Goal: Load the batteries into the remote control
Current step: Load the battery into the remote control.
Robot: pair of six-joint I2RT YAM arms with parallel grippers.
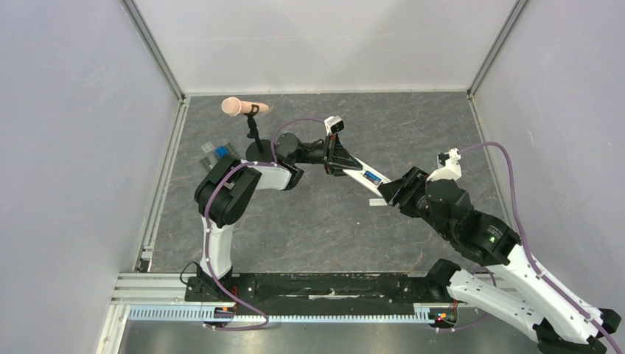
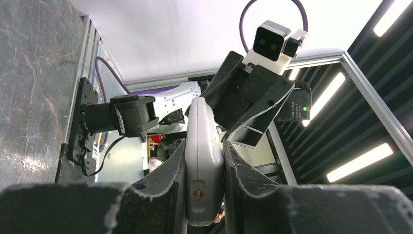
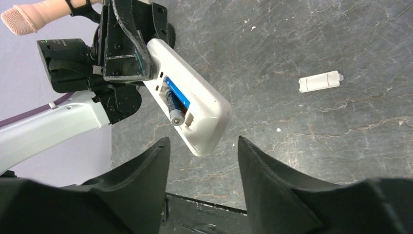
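Batteries show from the right wrist and the top, seated in the slim white plastic remote; left jaws pinch it, right jaws spread empty.

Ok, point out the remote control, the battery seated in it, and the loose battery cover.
remote control (image 3: 204, 105): right wrist view, on its white back shell.
battery (image 3: 173, 108): right wrist view, on its dark body, in the open compartment.
battery cover (image 3: 319, 81): right wrist view, middle of the white piece lying on the table.

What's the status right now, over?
Left gripper clamped on remote control, held aloft. Right gripper open, empty, just short of it. Batteries in open compartment; battery cover on table.
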